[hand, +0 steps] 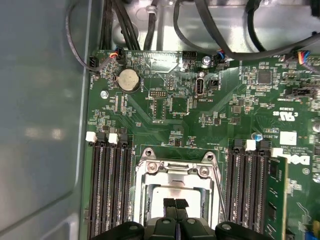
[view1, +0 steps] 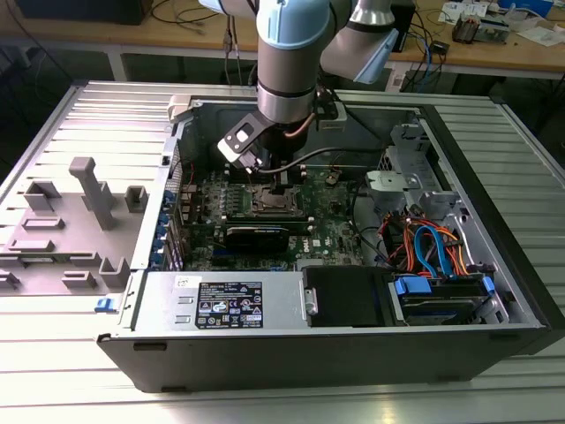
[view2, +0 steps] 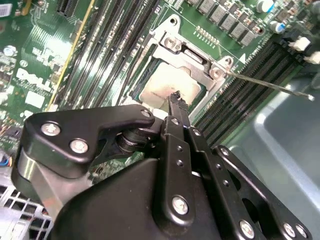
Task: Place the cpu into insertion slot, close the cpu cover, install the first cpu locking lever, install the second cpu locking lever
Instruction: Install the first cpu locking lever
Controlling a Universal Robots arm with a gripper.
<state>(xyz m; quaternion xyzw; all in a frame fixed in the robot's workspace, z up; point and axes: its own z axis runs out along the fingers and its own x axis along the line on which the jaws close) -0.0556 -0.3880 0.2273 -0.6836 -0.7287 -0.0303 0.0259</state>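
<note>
Open computer case (view1: 494, 141) lying on the ribbed grey desk (view1: 53, 389), with a white printed label (view1: 228, 303) on its front box. Inside, green board (hand: 165, 105) carrying white lettering and a small white sticker (hand: 288, 137). At its middle, insertion slot (hand: 148, 155), with the cpu cover (hand: 172, 174) folded down over the cpu (hand: 162, 192). Fingers (hand: 169, 205) pressed together, pinching nothing, tips on or just above the cpu's metal top.

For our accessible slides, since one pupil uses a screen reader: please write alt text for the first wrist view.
The shut gripper sits close over a silver chip that lies under a square metal frame. Rows of black memory slots flank the frame on a green circuit board, and a round coin battery sits farther off near black cables.
</note>
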